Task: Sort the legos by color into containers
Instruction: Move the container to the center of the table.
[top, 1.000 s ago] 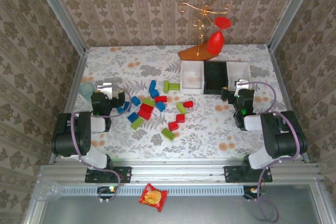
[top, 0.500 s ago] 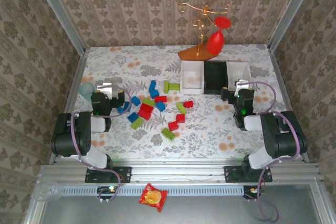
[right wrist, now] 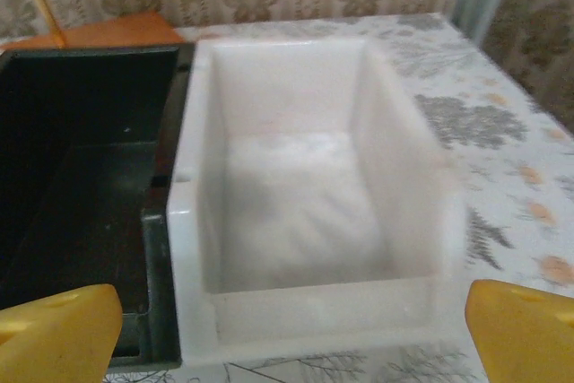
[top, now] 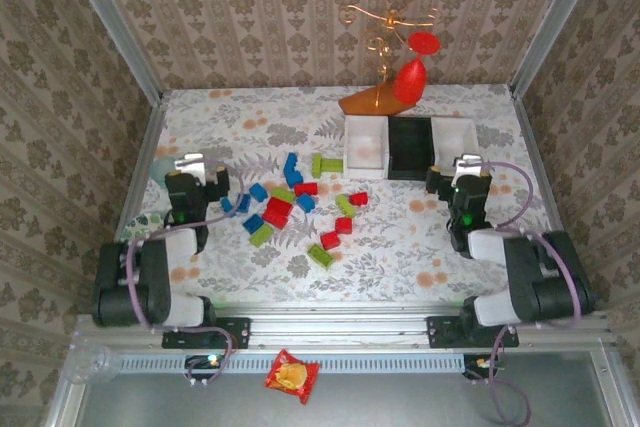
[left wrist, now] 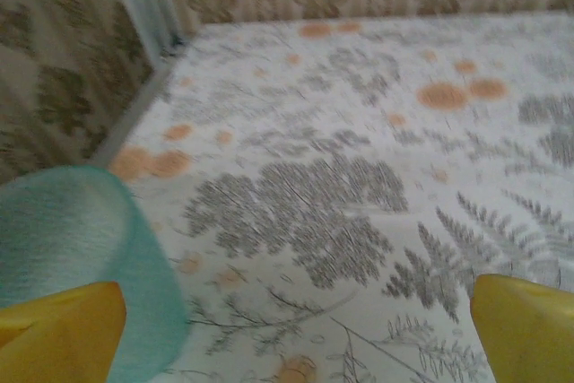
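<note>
The legos, red, blue and lime green bricks, lie scattered across the middle of the table. Three containers stand in a row at the back right: a white one, a black one and a second white one. My left gripper hovers left of the bricks, open and holding nothing, with bare tabletop between its yellow fingertips. My right gripper is open just in front of the right white container, which looks empty. The black container lies to its left.
A teal cup stands close by the left fingertip, near the left wall. A wooden stand with red ornaments sits behind the containers. A red snack packet lies off the table in front.
The left arm has swung its gripper a little left and away from the bricks, toward the teal cup. The right gripper has shifted slightly right, in front of the right white container.
</note>
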Robot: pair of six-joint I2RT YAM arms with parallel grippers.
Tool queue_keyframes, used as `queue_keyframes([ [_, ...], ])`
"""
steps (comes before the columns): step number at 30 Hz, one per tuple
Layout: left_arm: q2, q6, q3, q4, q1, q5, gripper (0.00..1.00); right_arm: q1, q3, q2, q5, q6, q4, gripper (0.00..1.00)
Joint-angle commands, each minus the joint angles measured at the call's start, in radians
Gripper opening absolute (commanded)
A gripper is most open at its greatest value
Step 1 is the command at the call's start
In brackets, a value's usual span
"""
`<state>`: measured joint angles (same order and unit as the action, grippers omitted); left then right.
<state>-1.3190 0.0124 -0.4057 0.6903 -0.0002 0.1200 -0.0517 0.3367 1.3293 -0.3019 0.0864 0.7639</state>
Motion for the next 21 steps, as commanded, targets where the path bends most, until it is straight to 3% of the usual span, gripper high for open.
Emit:
queue_keyframes([
  [1, 0.133, 0.195, -0.105, -0.296, 0.012, 0.11, 1.0, 0.012, 0.061, -0.247, -0.092, 0.125, -0.21, 1.0],
  [5, 0.188, 0.302, -0.136, -0.34, 0.012, -0.126, 1.0, -0.027, 0.205, -0.357, -0.033, 0.286, -0.557, 0.98],
  [8, 0.183, 0.391, -0.136, -0.306, -0.041, -0.233, 1.0, -0.188, 0.268, -0.304, -0.113, 0.32, -0.664, 0.98],
  [11, 0.178, 0.403, -0.153, -0.342, -0.145, -0.225, 1.0, -0.331, 0.319, -0.173, -0.17, 0.334, -0.667, 0.98],
  [14, 0.175, 0.393, -0.163, -0.388, -0.234, -0.196, 1.0, -0.403, 0.424, 0.005, -0.189, 0.298, -0.667, 0.97],
  [21, 0.196, 0.399, -0.153, -0.44, -0.346, -0.147, 1.0, -0.398, 0.743, 0.403, -0.085, 0.257, -0.804, 0.86],
])
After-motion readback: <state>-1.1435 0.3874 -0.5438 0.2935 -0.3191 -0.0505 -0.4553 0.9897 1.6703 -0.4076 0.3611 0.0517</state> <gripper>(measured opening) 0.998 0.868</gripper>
